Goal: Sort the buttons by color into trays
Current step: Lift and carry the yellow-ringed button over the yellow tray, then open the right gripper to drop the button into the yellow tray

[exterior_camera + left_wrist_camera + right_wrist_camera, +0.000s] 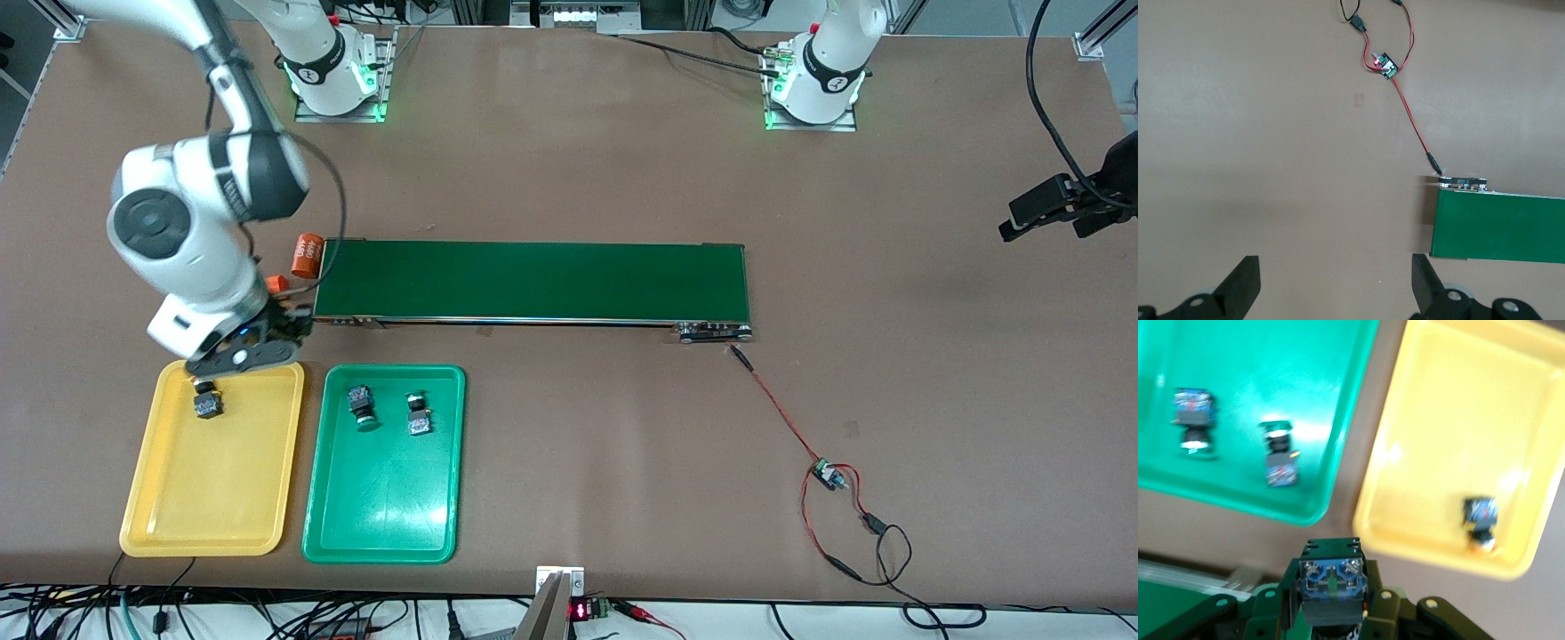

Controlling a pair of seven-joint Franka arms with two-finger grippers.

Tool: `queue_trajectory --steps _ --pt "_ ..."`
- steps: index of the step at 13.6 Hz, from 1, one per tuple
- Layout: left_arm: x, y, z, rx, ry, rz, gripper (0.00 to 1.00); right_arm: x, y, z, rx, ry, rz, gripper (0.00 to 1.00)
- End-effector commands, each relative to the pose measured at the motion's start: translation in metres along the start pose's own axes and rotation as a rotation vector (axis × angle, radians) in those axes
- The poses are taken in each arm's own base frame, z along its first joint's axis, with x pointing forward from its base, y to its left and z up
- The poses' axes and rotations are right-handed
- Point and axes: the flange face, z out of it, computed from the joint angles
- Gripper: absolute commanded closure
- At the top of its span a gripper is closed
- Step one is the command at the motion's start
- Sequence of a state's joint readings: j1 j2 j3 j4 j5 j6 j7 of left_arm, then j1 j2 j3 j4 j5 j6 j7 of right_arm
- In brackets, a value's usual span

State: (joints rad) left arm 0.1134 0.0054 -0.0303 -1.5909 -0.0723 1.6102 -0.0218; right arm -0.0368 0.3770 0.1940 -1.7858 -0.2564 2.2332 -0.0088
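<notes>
The right end effector (244, 348) hangs over the edge of the yellow tray (178, 524) that lies nearest the conveyor belt (533, 280), with its fingers pinched on a push-button switch (1331, 583). The right wrist view shows the switch's dark blocky body clamped between the two fingers, terminal side up; its cap colour is hidden.

One button with a yellow cap (207, 402) already lies in the yellow tray, close under the right end effector. The green tray (382, 533) sits just beside the yellow one, toward the left arm's end of the surface, and holds two green-capped buttons: one (361, 405) lying with its cap pointing toward the front camera, the other (418, 416) just beside it.

The left end effector (1336, 280) waits above bare surface (622, 160) near the conveyor's end, its fingers spread wide with nothing between them. A red wire leads from that end of the belt to a small circuit board (829, 475).
</notes>
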Motion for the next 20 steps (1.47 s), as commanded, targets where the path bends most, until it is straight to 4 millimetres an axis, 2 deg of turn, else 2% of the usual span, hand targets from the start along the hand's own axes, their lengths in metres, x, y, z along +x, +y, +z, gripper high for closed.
queue_trajectory --steps 1,4,5,7,10,11,13,14,15,18,20 --pt "0.0 -0.001 -0.005 0.012 0.003 0.013 0.0 0.013 0.045 0.065 -0.001 0.096 -0.086 0.95" --pt "-0.001 -0.002 -0.006 0.015 0.005 0.01 0.0 0.006 0.083 0.119 -0.048 0.172 -0.12 0.95" --pt "-0.001 -0.001 -0.008 0.017 0.006 0.013 0.0 0.004 0.091 0.131 -0.044 0.184 -0.113 0.95" --pt "-0.003 -0.002 -0.014 0.017 0.014 0.011 0.0 0.002 0.094 0.143 -0.039 0.21 -0.14 0.94" --pt "-0.002 -0.002 -0.012 0.017 0.008 0.015 0.0 -0.001 0.093 0.157 -0.026 0.203 -0.13 0.93" --pt "-0.003 -0.001 -0.012 0.017 0.009 0.018 0.0 -0.002 0.095 0.162 -0.024 0.215 -0.125 0.82" --pt "-0.003 0.013 -0.01 0.017 0.005 0.038 0.0 -0.001 0.094 0.166 -0.02 0.234 -0.117 0.44" --pt "-0.003 0.012 -0.009 0.015 0.002 0.038 0.0 -0.002 0.093 0.17 -0.016 0.231 -0.116 0.21" --pt "-0.002 0.012 -0.008 0.017 -0.001 0.039 0.0 -0.002 0.093 0.171 -0.016 0.236 -0.119 0.13" --pt "-0.002 0.025 -0.006 0.018 -0.001 0.064 0.0 -0.002 0.094 0.168 -0.017 0.249 -0.114 0.11" --pt "-0.002 0.03 -0.007 0.017 0.004 0.07 0.0 -0.002 0.083 0.143 -0.006 0.181 -0.047 0.12"
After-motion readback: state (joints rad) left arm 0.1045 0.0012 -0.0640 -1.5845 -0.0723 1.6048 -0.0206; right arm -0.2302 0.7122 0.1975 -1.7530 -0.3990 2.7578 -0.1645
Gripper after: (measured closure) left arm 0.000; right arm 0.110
